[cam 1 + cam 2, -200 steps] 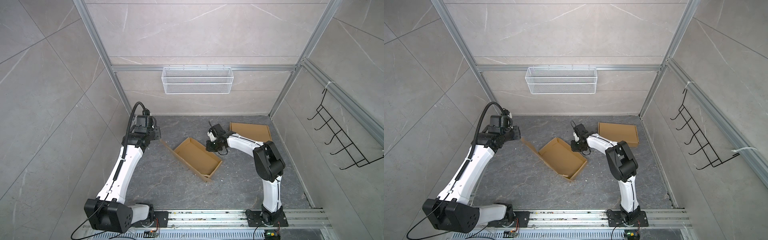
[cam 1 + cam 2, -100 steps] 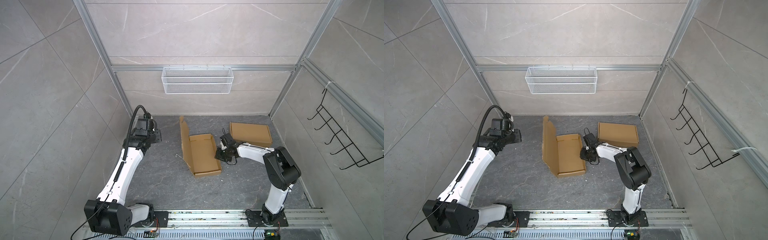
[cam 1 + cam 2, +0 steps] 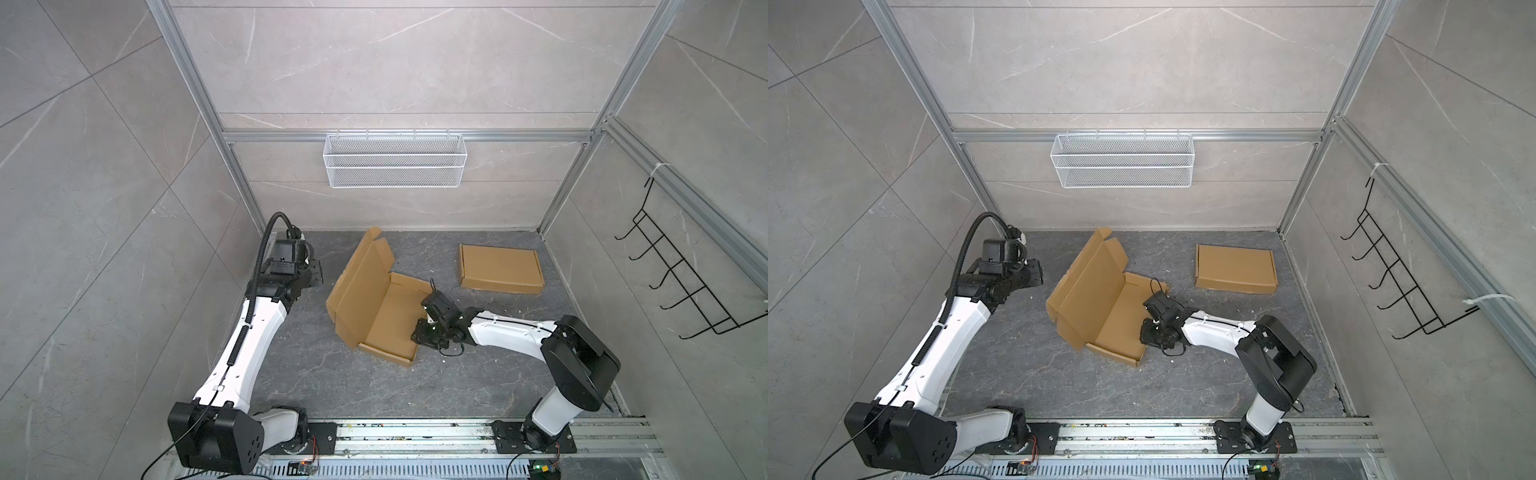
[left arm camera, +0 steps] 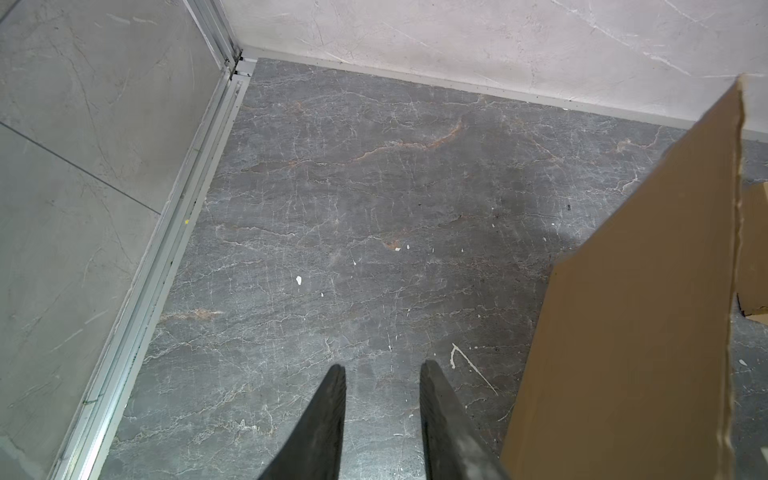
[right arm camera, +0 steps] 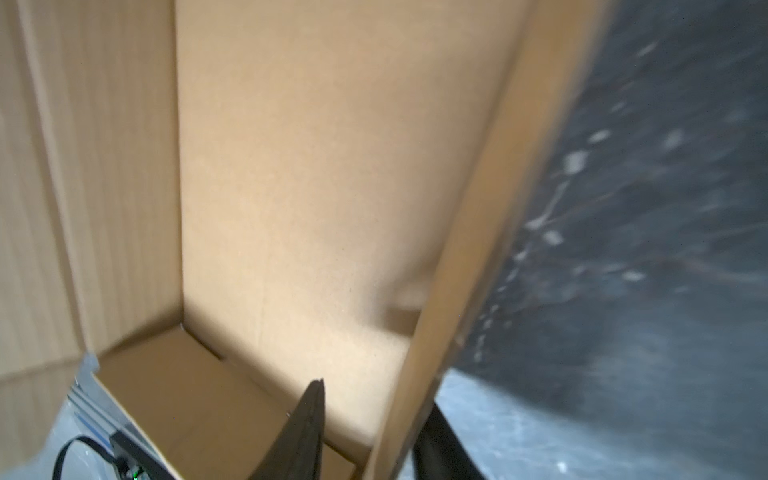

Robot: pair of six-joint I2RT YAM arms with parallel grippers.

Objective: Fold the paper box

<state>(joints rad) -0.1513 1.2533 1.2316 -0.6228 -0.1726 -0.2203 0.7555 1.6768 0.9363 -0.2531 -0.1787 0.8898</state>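
1. In both top views the paper box (image 3: 390,324) (image 3: 1117,328) lies open on the counter (image 3: 332,386). Its lid (image 3: 361,282) stands up on the side away from the right fingers (image 3: 419,336) and towards the left fingers (image 3: 315,277). The right fingers sit low at the side wall (image 3: 415,328) nearest them. The left fingers hang near the lid's back without touching it. A second box (image 3: 500,270), closed flat, lies well beyond the right fingers.
2. In the left wrist view the left fingers (image 4: 328,424) stand partly apart with only bare counter between them, and they hold nothing. The lid's outer face (image 4: 623,332) rises just beside one finger. This placement probably readies them to push the lid over.
3. The right wrist view is blurred. The right fingers (image 5: 307,428) straddle the side wall (image 5: 457,270), one inside the tray and one outside. A clear gap shows on the inner side, so they look loose rather than pinching. Straddling the wall likely lets them steady or steer the box.
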